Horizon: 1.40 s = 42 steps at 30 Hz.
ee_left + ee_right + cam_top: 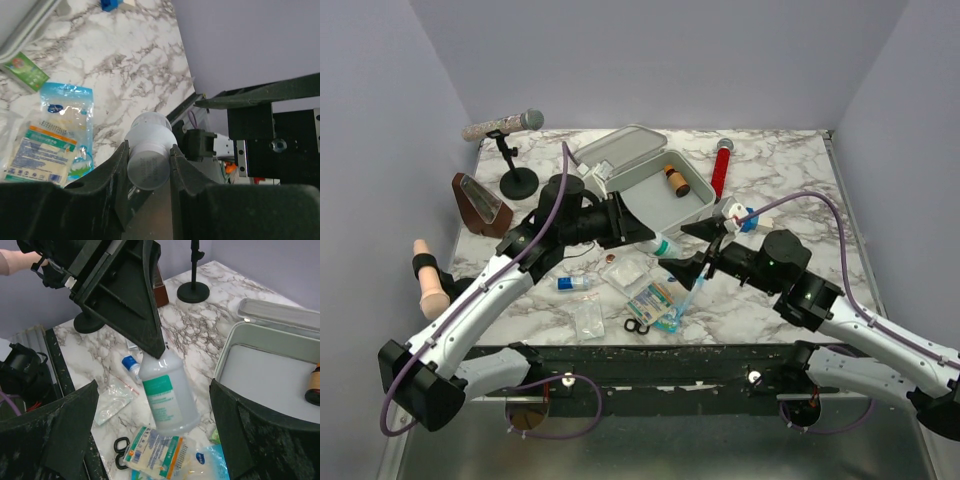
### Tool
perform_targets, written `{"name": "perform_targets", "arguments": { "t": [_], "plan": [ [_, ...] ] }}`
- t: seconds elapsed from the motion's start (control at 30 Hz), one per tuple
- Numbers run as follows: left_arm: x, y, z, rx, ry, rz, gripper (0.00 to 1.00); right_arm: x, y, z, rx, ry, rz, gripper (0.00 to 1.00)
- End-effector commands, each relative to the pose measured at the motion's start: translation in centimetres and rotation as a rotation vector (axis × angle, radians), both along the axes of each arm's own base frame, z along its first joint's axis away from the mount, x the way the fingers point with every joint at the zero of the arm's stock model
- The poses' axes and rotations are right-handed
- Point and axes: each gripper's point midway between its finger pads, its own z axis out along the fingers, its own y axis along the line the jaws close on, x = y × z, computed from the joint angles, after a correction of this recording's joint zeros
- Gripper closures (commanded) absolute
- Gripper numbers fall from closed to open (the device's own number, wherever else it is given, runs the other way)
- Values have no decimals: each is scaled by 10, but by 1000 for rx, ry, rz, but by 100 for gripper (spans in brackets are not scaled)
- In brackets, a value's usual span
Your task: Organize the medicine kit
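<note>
microphone [505, 125] on black stand [518, 182]

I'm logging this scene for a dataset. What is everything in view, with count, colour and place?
medicine kit: one, grey-white, open, rear centre
amber bottle: one, brown, inside kit
red cylinder: one, red, right of kit
clear bottle: one, teal label, in left tool
vial: one, blue-capped, front left
packets: several, clear and colourful, front centre
scissors: one, black, front edge
microphone: one, grey, rear left on stand
table: one, white marble
left tool: black, shut on clear bottle
right tool: black, open, facing that bottle
</note>
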Motion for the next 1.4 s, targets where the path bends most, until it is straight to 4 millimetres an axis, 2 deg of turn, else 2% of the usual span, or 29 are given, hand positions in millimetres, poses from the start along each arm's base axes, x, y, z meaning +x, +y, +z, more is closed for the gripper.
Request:
{"name": "perform_targets", "arguments": {
  "t": [0.0,0.07,0.1,0.2,0.37,0.5,0.6,0.67,0.8,0.87,0.97,1.07,1.13,1.2,1.3,1.37],
  "plan": [
    [-19,-24,30,-95,-80,-182,100,-1,3,-3,-66,-10,25,0],
    [-19,-28,33,-106,-88,-198,100,5,4,-5,-111,-33,17,0],
    [-20,-30,37,-113,-96,-208,100,7,2,-17,-156,-5,2,0],
    [-22,-33,44,-121,-117,-234,100,16,-3,-24,-199,5,-47,3],
    [-21,-34,39,-84,-120,-248,100,15,-5,-28,-222,5,-44,12],
    [-23,-37,38,-89,-125,-270,100,11,-2,-33,-235,18,-17,25],
    [-22,-37,33,-74,-122,-272,100,10,-1,-31,-222,14,-8,35],
    [-20,-37,27,-57,-114,-266,100,8,-1,-26,-201,5,-5,39],
    [-18,-36,22,-43,-115,-261,99,10,-1,-25,-200,7,-8,54],
    [-16,-36,22,-33,-124,-256,82,10,-1,-25,-198,7,-12,61],
    [-10,-32,22,12,-157,-235,55,11,-2,-18,-180,3,-23,65],
    [-2,-27,30,37,-197,-203,36,13,-3,-15,-175,7,-40,67],
    [14,-14,28,105,-204,-108,19,20,-4,-15,-184,14,-75,67],
    [39,10,29,183,-213,47,1,29,-3,-17,-199,23,-114,67],
    [69,53,16,244,-148,249,1,60,-8,-21,-236,39,-253,67],
    [78,79,7,265,-104,368,1,87,-10,-26,-267,65,-322,66]
  ]
}}
